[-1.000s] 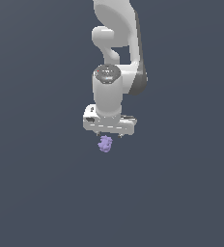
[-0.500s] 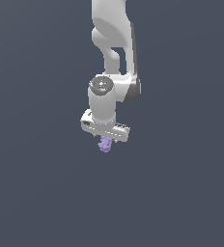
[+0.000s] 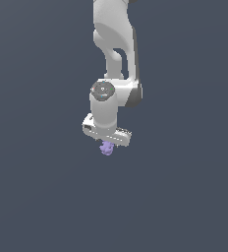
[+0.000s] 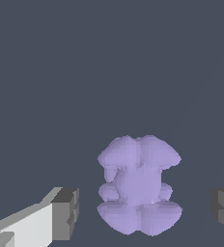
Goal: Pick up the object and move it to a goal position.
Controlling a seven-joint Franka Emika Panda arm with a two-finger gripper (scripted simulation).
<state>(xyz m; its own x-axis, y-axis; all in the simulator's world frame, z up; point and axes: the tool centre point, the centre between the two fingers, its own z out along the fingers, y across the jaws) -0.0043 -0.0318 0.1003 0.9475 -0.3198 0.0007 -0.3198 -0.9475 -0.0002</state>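
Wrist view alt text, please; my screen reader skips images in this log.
A lumpy lavender-purple blob sits between the gripper's two dark fingertips, with clear gaps on both sides, so the jaws are open and not touching it. Behind it is plain dark grey-blue.

The exterior view stands well back and somewhat above, taking in the arm (image 3: 113,64) upright at centre against plain dark grey. The wrist view sits on the arm's end, looking along the tool (image 4: 143,208) from very close. Both views share the lavender blob (image 3: 106,147) and the tool's fingers (image 4: 65,212) beside it.
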